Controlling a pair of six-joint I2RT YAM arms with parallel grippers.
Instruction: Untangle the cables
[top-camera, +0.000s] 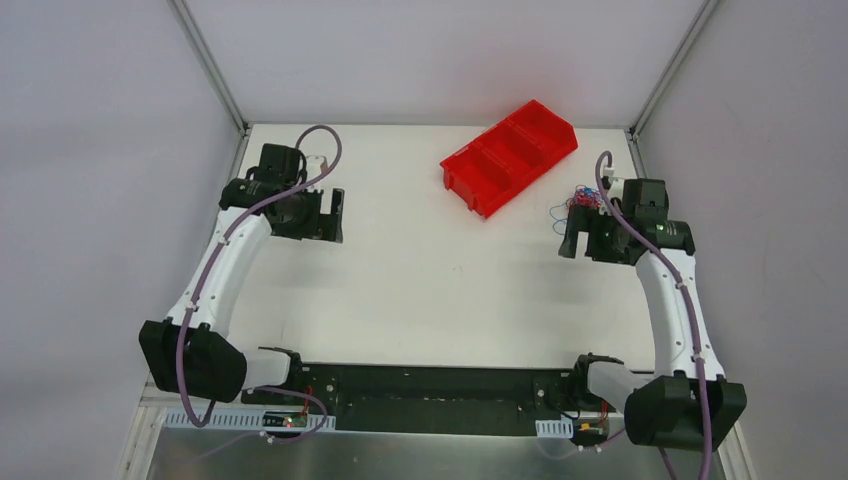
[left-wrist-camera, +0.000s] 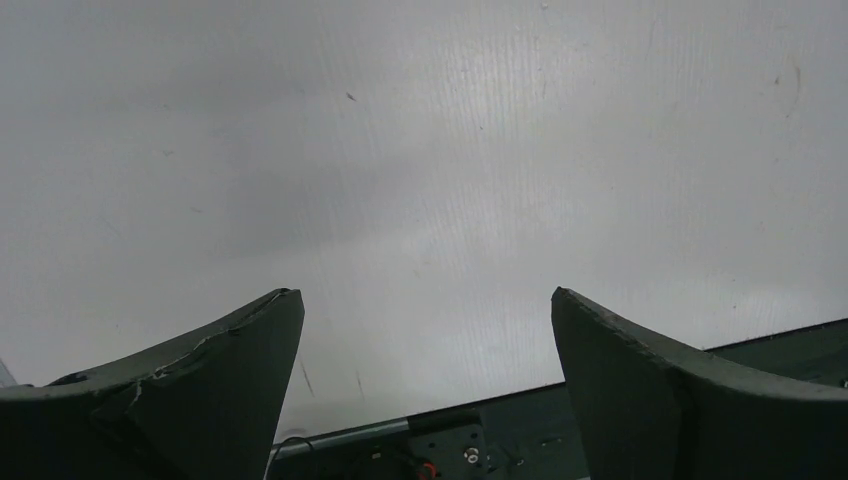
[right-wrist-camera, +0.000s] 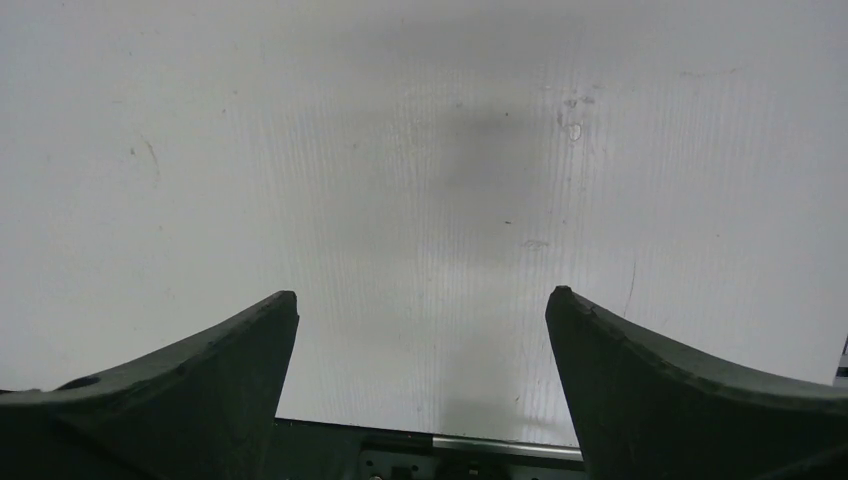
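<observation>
Red and blue, the cables (top-camera: 583, 198) lie in a small curly clump at the far right of the white table (top-camera: 420, 290). The clump is too tangled for me to tell its long way, but one blue loop (top-camera: 557, 213) sticks out to the left. My right gripper (top-camera: 585, 243) sits just on the near side of the clump and hides part of it. That arm's thick purple cable (top-camera: 604, 172) bends over it too. The right jaws are wide apart, with only bare table between them. The left gripper (top-camera: 318, 225) is well apart at the far left, jaws wide too, holding nothing. A red bin (top-camera: 510, 155) lies slantwise near the cables, on their left.
</observation>
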